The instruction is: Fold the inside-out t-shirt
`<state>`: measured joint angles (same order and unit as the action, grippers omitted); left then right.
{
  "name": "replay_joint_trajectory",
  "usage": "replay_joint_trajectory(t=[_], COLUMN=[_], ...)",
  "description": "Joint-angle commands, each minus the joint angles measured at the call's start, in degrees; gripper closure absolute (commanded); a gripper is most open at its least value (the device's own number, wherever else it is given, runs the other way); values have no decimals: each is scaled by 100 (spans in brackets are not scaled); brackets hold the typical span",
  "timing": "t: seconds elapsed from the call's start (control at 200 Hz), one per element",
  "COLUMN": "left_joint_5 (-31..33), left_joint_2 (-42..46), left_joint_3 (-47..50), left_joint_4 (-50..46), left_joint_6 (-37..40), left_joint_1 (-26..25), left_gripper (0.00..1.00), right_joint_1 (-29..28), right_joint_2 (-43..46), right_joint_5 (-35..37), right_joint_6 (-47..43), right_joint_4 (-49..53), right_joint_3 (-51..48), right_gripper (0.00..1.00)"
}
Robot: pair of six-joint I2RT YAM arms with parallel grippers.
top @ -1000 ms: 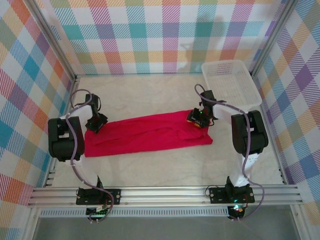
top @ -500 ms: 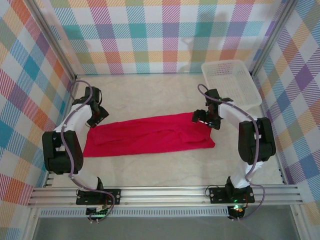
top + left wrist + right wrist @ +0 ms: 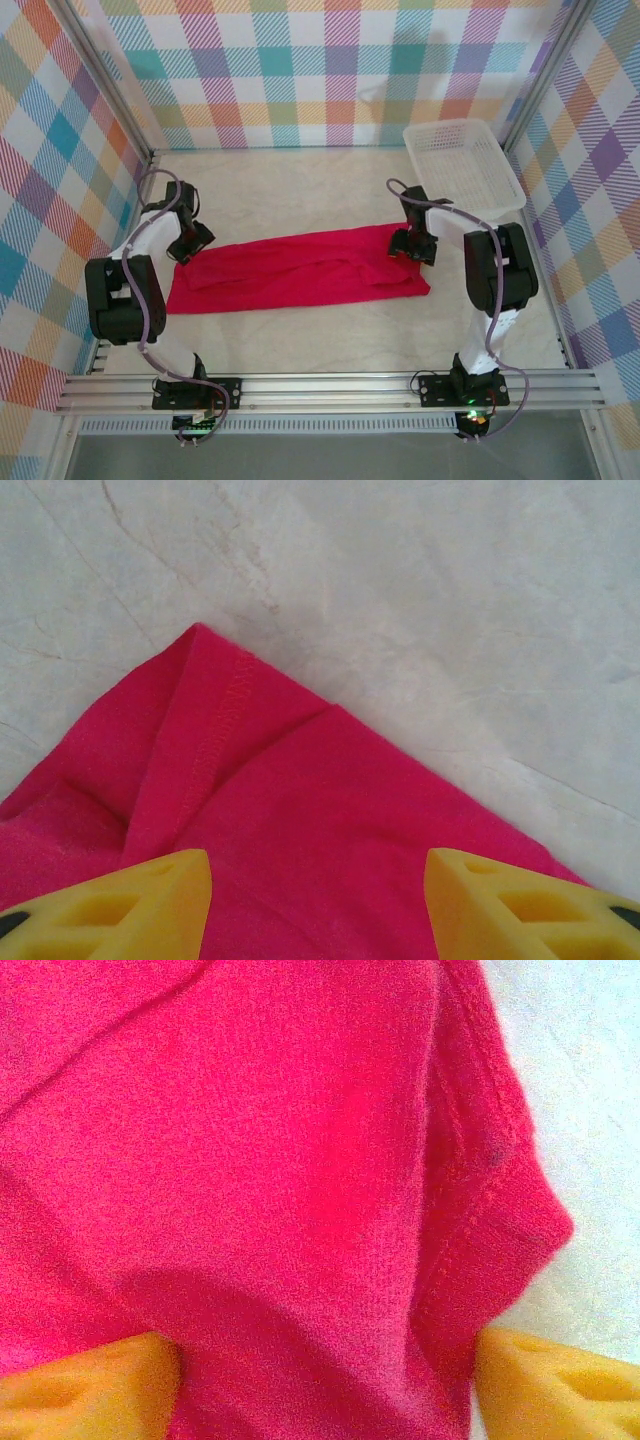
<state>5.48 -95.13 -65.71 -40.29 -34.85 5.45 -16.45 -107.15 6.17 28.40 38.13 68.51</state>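
Your t-shirt (image 3: pixel 295 272) lies as a long red band across the tabletop (image 3: pixel 300 190). It is light, limp cloth that will sag and slide, so pinch it at the stitched hems near the corners. Your left tool (image 3: pixel 315 900) stands open over the left corner, holding nothing. Your right tool (image 3: pixel 325 1385) gapes astride the right end's hem, seemingly gripping nothing.

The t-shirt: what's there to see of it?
The t-shirt is bright red knit fabric with stitched hems, folded into a long band lying flat on the pale table, slightly creased. The left gripper stands open over its far left corner, the right gripper open over a seamed right end; touch cannot be told.
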Motion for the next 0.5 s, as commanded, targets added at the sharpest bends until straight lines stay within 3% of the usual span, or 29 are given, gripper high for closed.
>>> replay_joint_trajectory(t=[0.0,0.15,0.375,0.5], left_joint_5=[-265,-437,-855,-770], left_joint_2=[-126,-115,-385,-25], left_joint_3=[210,370,715,1099], left_joint_4=[-6,150,685,826], left_joint_6=[24,21,-209,-464], left_joint_1=[275,517,269,-239], left_gripper=[41,41,43,43], right_joint_1=[-499,-500,-277,23], right_joint_2=[-543,-387,423,999], right_joint_5=[-895,-667,-296,-138], right_joint_6=[303,276,-143,-367], right_joint_4=[-500,-579,-453,-201], right_joint_3=[-116,-257,-488,-676], right_gripper=[34,57,98,100])
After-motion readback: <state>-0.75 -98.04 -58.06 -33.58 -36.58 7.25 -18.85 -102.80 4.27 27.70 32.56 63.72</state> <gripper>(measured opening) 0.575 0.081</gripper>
